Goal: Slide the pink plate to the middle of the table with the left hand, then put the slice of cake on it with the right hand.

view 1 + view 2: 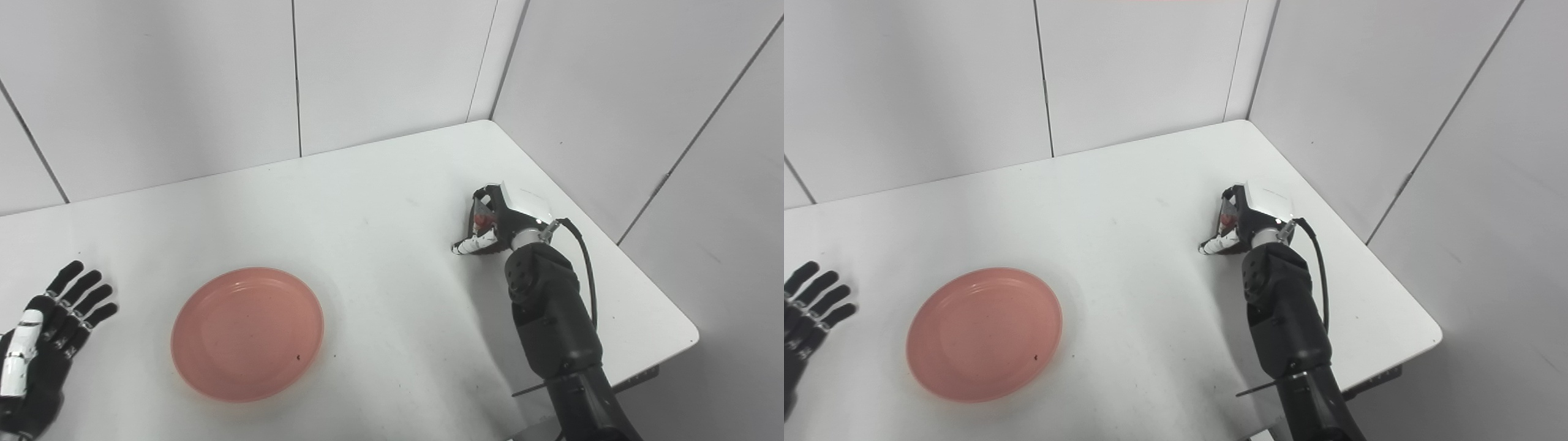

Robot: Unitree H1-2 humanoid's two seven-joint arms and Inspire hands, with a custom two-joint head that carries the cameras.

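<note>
Slice of cake [482, 215], mostly hidden, was pinched in the curled right robot hand [493, 223] at bench [392, 202] right; pink plate [247, 334] was noted well apart to its left, nearer the spread, empty left robot hand [43, 331].

My left hand [43, 334] sits at the lower left of the frame, palm up, fingers spread and pointing up-frame, holding nothing. My right arm rises from the bottom right; its right hand [499, 220], right of centre, is curled closed around something small and red.
</note>
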